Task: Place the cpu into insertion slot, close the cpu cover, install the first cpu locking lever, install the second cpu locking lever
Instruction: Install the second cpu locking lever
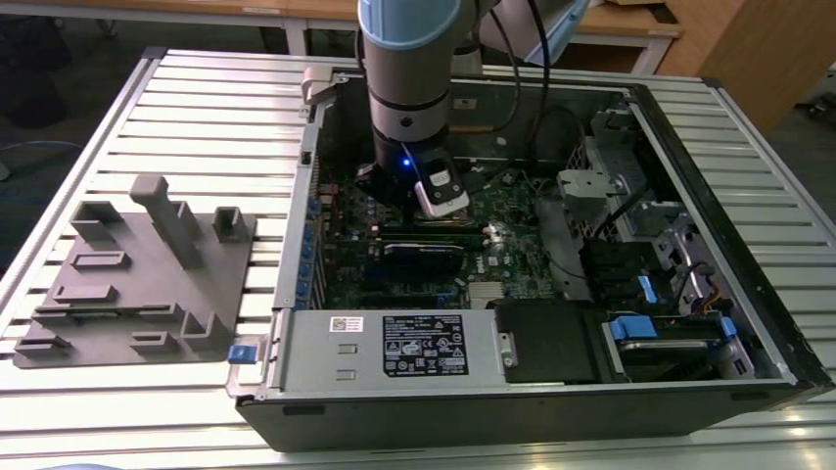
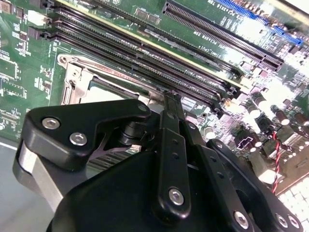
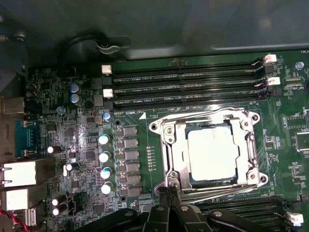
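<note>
Slatted metal counter (image 1: 196, 117) carrying the open computer case (image 1: 731, 147); gripper (image 3: 170, 189), jaws narrowed together, at the edge of the cpu cover (image 3: 170, 145) lying over the seated cpu (image 3: 213, 149).

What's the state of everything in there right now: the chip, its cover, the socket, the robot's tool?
cpu: seated flat in the slot.
cover: closed down around the cpu.
slot: filled.
tool: fingertips together, at the cover's edge.
computer case: side open, lying on the table.
</note>
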### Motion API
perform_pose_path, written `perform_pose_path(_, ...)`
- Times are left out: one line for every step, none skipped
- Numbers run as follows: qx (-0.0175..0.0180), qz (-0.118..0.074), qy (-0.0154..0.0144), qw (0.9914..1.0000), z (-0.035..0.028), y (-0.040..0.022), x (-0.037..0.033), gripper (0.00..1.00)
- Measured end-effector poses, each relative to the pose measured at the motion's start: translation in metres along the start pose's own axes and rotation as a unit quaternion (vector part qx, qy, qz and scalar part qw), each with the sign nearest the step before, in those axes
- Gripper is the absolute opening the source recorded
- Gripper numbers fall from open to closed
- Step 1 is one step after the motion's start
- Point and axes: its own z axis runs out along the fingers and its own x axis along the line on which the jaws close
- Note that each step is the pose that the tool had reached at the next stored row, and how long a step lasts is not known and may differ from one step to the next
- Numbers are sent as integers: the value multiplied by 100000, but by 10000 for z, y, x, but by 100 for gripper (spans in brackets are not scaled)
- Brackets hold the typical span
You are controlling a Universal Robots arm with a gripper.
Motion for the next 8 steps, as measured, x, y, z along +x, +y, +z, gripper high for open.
perform_pose_path(-55, 5, 15, 100000, 3, -4, 1, 11)
perform_pose_path(-183, 9, 31, 100000, 6, -7, 1, 11)
perform_pose_path(-389, 22, 42, 99999, 9, -9, 1, 11)
perform_pose_path(-638, 45, 59, 99998, 9, -9, 1, 11)
perform_pose_path(-868, 59, 79, 99996, 10, -10, 0, 11)
perform_pose_path(-960, 67, 78, 99995, 11, -9, 1, 11)
perform_pose_path(-967, 70, 78, 99995, 12, -8, 1, 11)
perform_pose_path(-962, 71, 83, 99995, 11, -9, 1, 11)
